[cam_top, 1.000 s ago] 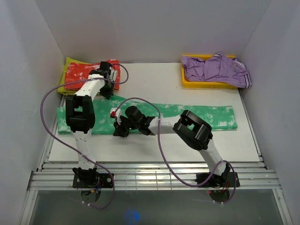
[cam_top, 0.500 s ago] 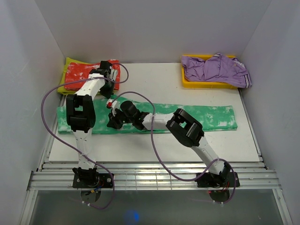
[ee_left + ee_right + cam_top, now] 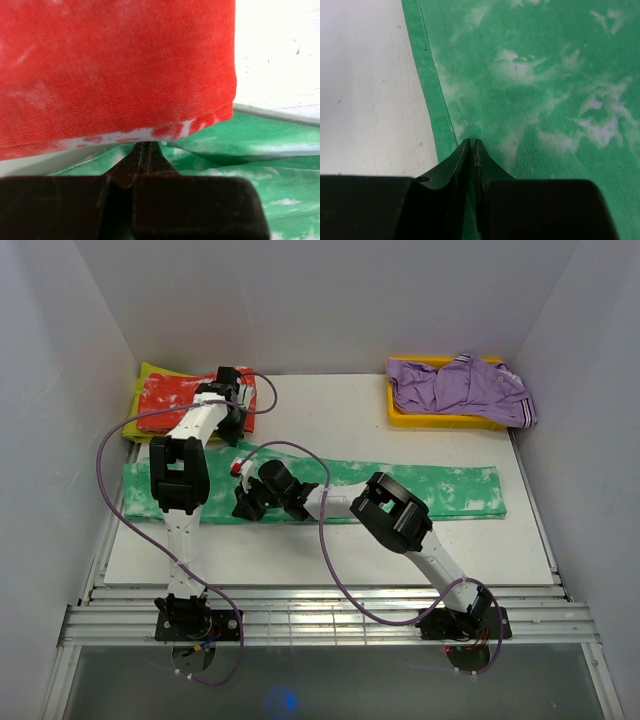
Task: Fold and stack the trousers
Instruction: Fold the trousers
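Right gripper (image 3: pixel 471 145), jaws almost together, rests on the trousers (image 3: pixel 545 100) at their near edge; left gripper (image 3: pixel 145 147) is closed.

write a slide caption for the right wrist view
Right pincer closed, its tips at the edge of the green tie-dye trousers, bare white table alongside.

Bright green trousers (image 3: pixel 420 485) band the middle of the frame, splashed all over with white tie-dye blotches; in the right wrist view they read as cloudy white patches on the green. Upper left, a red garment (image 3: pixel 185 398) streaked with white sits on yellow cloth (image 3: pixel 146 373). Upper right, a purple garment (image 3: pixel 460 385) with white stripes in a yellow tray (image 3: pixel 440 421). White table (image 3: pixel 330 410), white-and-black arms (image 3: pixel 440 560), purple cables (image 3: pixel 320 525).
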Robot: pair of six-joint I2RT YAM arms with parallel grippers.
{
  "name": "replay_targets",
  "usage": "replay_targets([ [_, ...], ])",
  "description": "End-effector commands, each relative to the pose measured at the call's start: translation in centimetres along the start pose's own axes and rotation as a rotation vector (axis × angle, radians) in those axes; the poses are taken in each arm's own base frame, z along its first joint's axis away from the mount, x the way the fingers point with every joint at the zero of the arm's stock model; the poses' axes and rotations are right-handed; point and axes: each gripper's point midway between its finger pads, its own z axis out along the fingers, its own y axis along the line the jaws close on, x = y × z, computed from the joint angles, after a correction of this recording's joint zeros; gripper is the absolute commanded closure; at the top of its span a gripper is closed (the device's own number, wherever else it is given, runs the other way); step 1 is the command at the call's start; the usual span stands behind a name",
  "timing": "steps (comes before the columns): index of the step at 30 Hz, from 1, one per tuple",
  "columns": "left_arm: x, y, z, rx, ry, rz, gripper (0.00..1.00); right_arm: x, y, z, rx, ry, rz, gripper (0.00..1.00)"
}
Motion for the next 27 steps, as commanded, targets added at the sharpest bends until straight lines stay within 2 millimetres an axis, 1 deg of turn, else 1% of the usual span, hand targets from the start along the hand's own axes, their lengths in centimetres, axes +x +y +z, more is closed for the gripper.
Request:
replay_targets([
  [1,-5.7,2.5,-2.3,-0.070,-0.206,0.017,1.00,8.4,2.3,-1.3,-0.055,0.240,0.124,0.88],
  [3,-6.8,2.9,-2.7,-0.084,-0.248,0.026,1.00,8.7,2.9,-1.4,-0.070,0.250,0.140,0.89],
  [5,-7.8,3.2,-3.2,-0.091,-0.288,0.028,1.00,9.4,3.3,-1.7,-0.086,0.268,0.148,0.90],
  [7,-8.3,3.0,-3.4,-0.078,-0.314,0.048,1.00,9.8,3.8,-1.9,-0.097,0.276,0.156,0.91],
  [10,-8.3,2.6,-3.2,-0.051,-0.328,0.063,1.00,9.3,4.4,-2.0,-0.126,0.265,0.154,0.92],
  [11,-8.4,3.0,-3.3,-0.054,-0.333,0.055,0.92,9.1,4.7,-2.1,-0.139,0.259,0.152,0.92],
  [12,-8.6,3.2,-3.7,-0.053,-0.347,0.041,0.84,8.5,4.8,-2.0,-0.147,0.245,0.150,0.90],
  [13,-8.8,3.2,-4.0,-0.031,-0.360,0.011,0.74,8.1,5.0,-1.9,-0.156,0.238,0.145,0.88],
  [14,-9.0,3.6,-4.5,-0.022,-0.370,-0.011,0.57,7.3,5.2,-1.9,-0.167,0.225,0.135,0.86],
  [15,-9.1,4.5,-5.0,-0.015,-0.382,-0.043,0.51,5.9,5.4,-1.8,-0.184,0.198,0.123,0.81],
  [16,-9.5,4.6,-6.3,0.007,-0.408,-0.058,0.48,5.0,5.6,-1.8,-0.196,0.182,0.123,0.77],
  [17,-9.6,4.1,-7.1,0.066,-0.423,-0.062,0.46,4.0,5.7,-1.9,-0.205,0.167,0.120,0.72],
  [18,-9.6,4.5,-7.9,0.081,-0.432,-0.067,0.43,1.5,5.8,-2.0,-0.224,0.131,0.107,0.63],
  [19,-9.7,4.6,-9.6,0.092,-0.456,-0.063,0.40,0.5,5.8,-2.4,-0.225,0.129,0.113,0.58],
  [20,-9.3,4.6,-10.5,0.106,-0.458,-0.062,0.39,-0.7,5.8,-2.8,-0.240,0.118,0.120,0.53],
  [21,-8.7,5.3,-11.4,0.140,-0.463,-0.068,0.36,-3.7,5.0,-3.9,-0.239,0.072,0.117,0.47],
  [22,-7.8,5.3,-13.0,0.166,-0.469,-0.062,0.35,-4.9,4.7,-4.7,-0.241,0.058,0.121,0.43],
  [23,-6.5,5.7,-13.4,0.180,-0.446,-0.062,0.34,-5.8,4.5,-5.8,-0.250,0.060,0.126,0.40],
  [24,-5.4,5.4,-13.7,0.211,-0.431,-0.055,0.34,-8.4,3.2,-7.9,-0.225,0.021,0.122,0.34],
  [25,-4.1,5.3,-13.9,0.227,-0.408,-0.057,0.34,-8.8,2.3,-9.2,-0.217,0.021,0.136,0.31],
  [26,-1.4,5.5,-13.9,0.244,-0.353,-0.085,0.33,-8.8,2.0,-10.8,-0.223,0.038,0.159,0.29],
  [27,0.0,5.7,-13.7,0.256,-0.324,-0.096,0.33,-10.6,0.0,-13.6,-0.178,0.003,0.129,0.28],
])
